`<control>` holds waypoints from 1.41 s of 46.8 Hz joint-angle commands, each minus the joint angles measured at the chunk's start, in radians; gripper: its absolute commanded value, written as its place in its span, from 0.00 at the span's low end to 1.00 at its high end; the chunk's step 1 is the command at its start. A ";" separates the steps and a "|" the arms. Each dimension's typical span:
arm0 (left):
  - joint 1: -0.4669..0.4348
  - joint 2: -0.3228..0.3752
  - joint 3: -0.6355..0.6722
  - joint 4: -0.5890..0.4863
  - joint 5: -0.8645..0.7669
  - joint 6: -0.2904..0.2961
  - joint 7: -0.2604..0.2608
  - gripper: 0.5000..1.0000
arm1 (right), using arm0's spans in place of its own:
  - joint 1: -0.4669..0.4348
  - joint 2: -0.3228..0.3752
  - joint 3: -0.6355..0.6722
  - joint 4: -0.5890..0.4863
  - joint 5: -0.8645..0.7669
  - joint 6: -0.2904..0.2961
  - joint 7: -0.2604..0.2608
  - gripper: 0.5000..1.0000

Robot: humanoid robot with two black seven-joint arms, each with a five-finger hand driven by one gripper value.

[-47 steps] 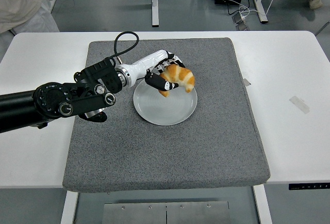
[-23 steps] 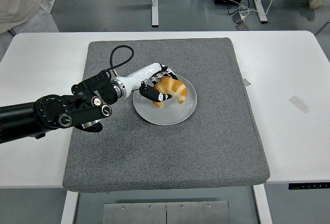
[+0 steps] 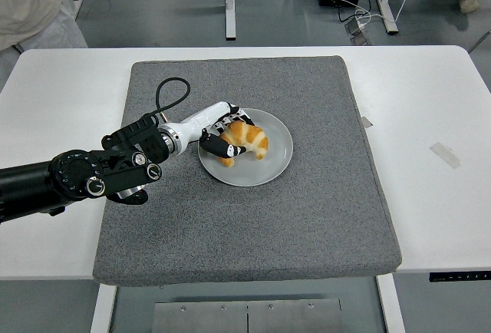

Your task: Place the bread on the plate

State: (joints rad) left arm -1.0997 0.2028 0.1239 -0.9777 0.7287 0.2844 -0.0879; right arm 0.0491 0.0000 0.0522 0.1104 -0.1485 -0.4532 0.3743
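A golden croissant lies on the round grey plate in the middle of the grey mat. My left hand reaches in from the left, its black and white fingers curled around the croissant's left end. The bread rests low on the plate's middle, still held. The right arm does not show in the head view.
The plate sits on a grey mat that covers the centre of the white table. A strip of tape lies on the table at the right. A person in a light garment stands at the top left.
My left hand has drawn back to the left and come down with the croissant, from above the plate's far rim onto its middle. The plate has stayed where it was.
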 commanded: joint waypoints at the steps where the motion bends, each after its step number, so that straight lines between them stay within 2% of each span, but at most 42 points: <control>1: 0.003 -0.003 0.000 0.001 0.000 -0.001 0.000 0.00 | 0.000 0.000 0.000 0.000 0.001 0.001 0.000 1.00; 10: 0.007 -0.013 -0.001 0.014 -0.002 -0.001 0.000 0.00 | 0.002 0.000 0.000 0.000 0.001 0.001 0.000 1.00; 13: 0.006 -0.013 -0.006 0.014 -0.003 -0.001 0.002 0.07 | 0.002 0.000 0.000 0.000 0.001 -0.001 0.000 1.00; 15: 0.006 -0.014 -0.010 0.014 -0.015 -0.001 0.002 0.18 | 0.002 0.000 -0.002 0.000 0.000 -0.001 0.000 1.00; 19: 0.007 -0.017 -0.023 0.014 -0.022 -0.001 0.004 0.47 | 0.002 0.000 0.000 0.000 0.001 0.001 0.000 1.00; 27: 0.024 -0.023 -0.066 0.017 -0.040 -0.002 0.007 0.89 | 0.003 0.000 0.000 0.000 0.000 -0.001 0.000 1.00; 29: 0.026 -0.023 -0.067 0.017 -0.045 -0.004 0.007 0.94 | 0.003 0.000 0.000 0.000 0.000 -0.001 0.000 1.00; 43: 0.026 -0.019 -0.067 0.016 -0.046 -0.011 0.008 0.96 | 0.003 0.000 0.000 0.000 0.000 -0.001 0.000 1.00; 51: 0.003 0.010 -0.079 0.001 -0.084 -0.017 0.008 0.96 | 0.003 0.000 0.000 0.000 0.000 -0.001 0.000 1.00; 66: -0.068 0.118 -0.181 -0.018 -0.111 -0.137 0.008 0.97 | 0.005 0.000 0.000 0.000 0.001 -0.001 0.000 1.00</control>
State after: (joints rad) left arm -1.1591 0.3057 -0.0375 -0.9957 0.6207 0.1668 -0.0800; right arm 0.0534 0.0000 0.0522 0.1105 -0.1485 -0.4536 0.3743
